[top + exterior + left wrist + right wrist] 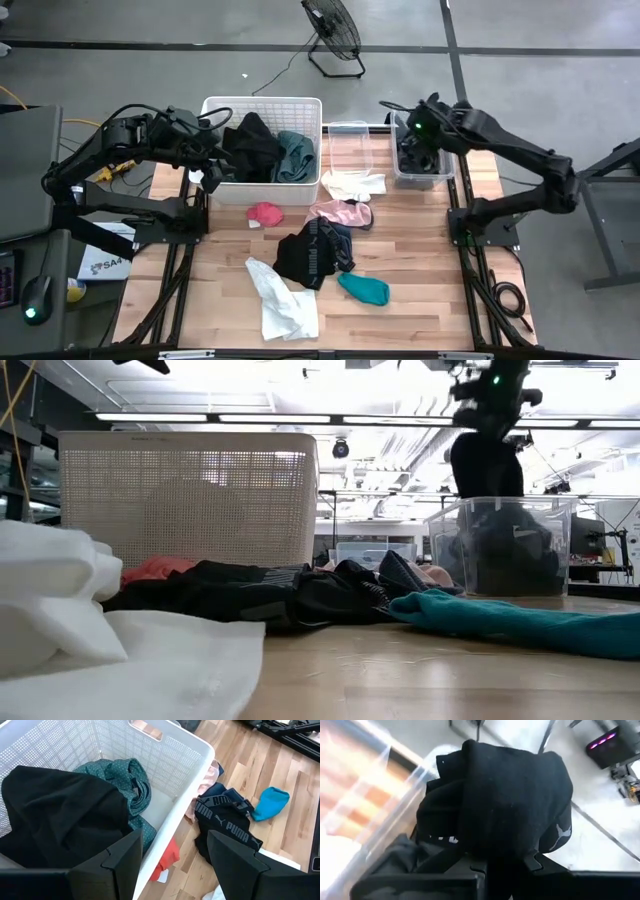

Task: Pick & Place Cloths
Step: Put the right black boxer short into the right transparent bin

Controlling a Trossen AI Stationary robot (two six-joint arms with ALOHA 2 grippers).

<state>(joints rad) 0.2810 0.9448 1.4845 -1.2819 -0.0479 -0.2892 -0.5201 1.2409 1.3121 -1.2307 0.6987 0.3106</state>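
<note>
My right gripper hovers over the right clear tub and is shut on a black cloth with a white logo. My left gripper is open above the near-left corner of the white basket, touching nothing. In the basket lie a black cloth and a teal-green one. On the table lie a red-pink piece, a pink piece, a white cloth, a black logo garment, a teal cloth and a large white cloth. My right gripper pinches a bunched fold of the black cloth between its two fingers, coming from above and pointing down. The cloth hangs slack below the fingers. Its lower end reaches down into the right tub, among dark cloth lying there.
A second clear tub stands between the basket and the right tub, with nothing in it. Bare wood shows on the table's right and near-left parts. A floor fan stands beyond the far edge.
</note>
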